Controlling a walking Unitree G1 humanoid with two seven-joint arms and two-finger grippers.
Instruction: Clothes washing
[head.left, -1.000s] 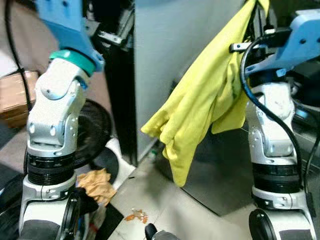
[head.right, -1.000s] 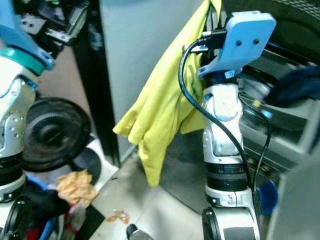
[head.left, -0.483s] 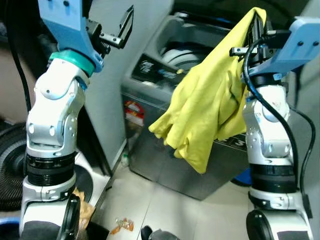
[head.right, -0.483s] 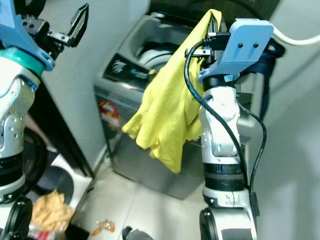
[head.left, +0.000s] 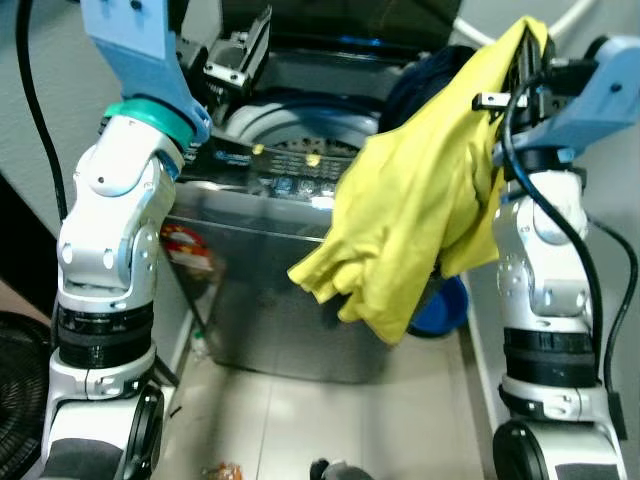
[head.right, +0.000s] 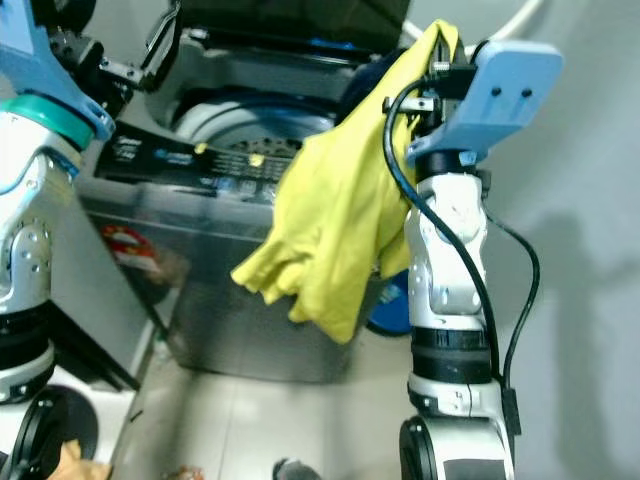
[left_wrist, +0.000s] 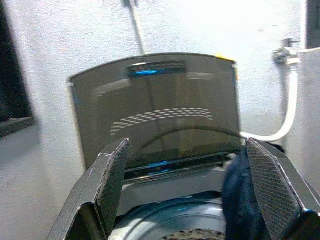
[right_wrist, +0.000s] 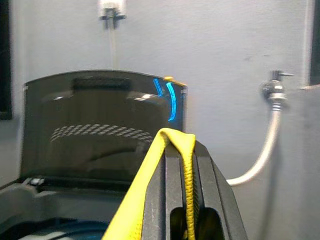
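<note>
Our right gripper (right_wrist: 182, 165): jaws clamped on a yellow garment (head.left: 410, 220), cloth draping below them | our left gripper (left_wrist: 192, 185): jaws spread wide, holding nothing | beyond both jaws: top-loading washing machine (head.left: 270, 290), lid (left_wrist: 155, 107) raised, drum (head.left: 290, 125) exposed | dark blue cloth (left_wrist: 240, 195) on the rim beside the left jaws | blue basin (head.left: 445, 305) on the floor.

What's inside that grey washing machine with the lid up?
Inside the grey top-loading washing machine a perforated metal drum shows. A dark blue garment drapes its rim. The yellow cloth in the right hand hides the rest.
</note>
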